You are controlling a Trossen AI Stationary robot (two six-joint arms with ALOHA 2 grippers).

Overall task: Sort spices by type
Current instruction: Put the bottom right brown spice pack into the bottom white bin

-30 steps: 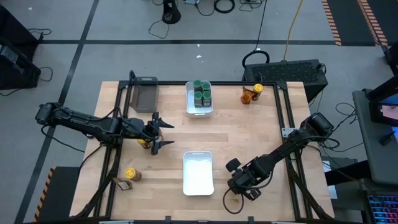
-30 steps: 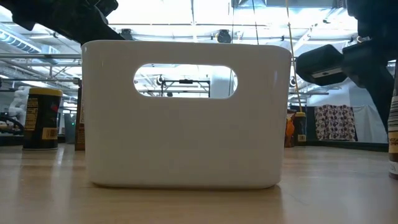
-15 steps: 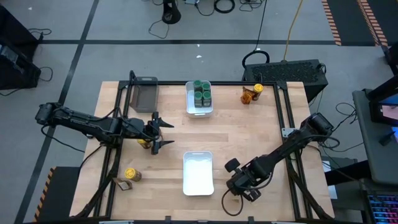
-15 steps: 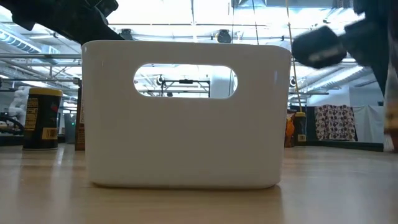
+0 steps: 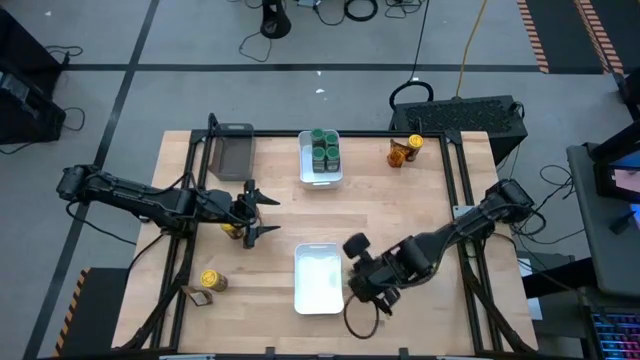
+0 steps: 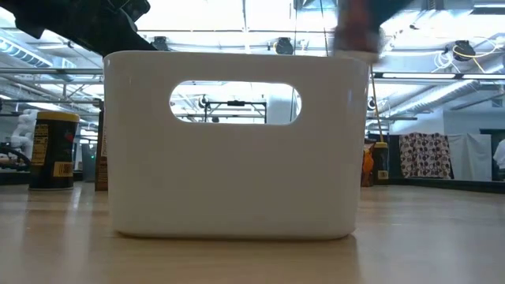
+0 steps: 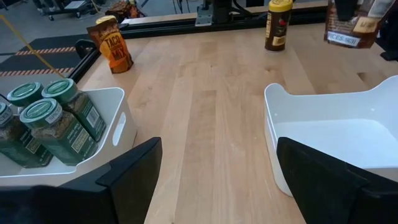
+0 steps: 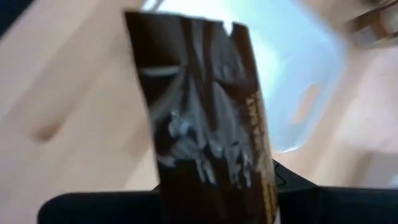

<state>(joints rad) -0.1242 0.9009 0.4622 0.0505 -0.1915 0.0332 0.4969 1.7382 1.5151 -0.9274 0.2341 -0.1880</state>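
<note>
Right pincer [image 5: 362, 290] grips a blurred, apparently brown packet [image 8: 205, 118] beside the white bin [image 5: 318, 277]; left pincer [image 5: 262, 214] gapes empty.

A pale wooden table [image 5: 390, 205] fills the middle of the high view. On it, a white rectangular plastic bin [image 5: 303, 172] sits at twelve o'clock, a second white plastic bin [image 5: 318, 305] at six o'clock, and a dark grey tray [image 5: 233, 152] at eleven o'clock

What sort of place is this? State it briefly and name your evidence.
Probably a robotics lab or workshop. A wooden table stands on a grey floor strewn with cables, hazard-striped tape marks the floor, and the low view shows exposed ceiling pipes.
</note>
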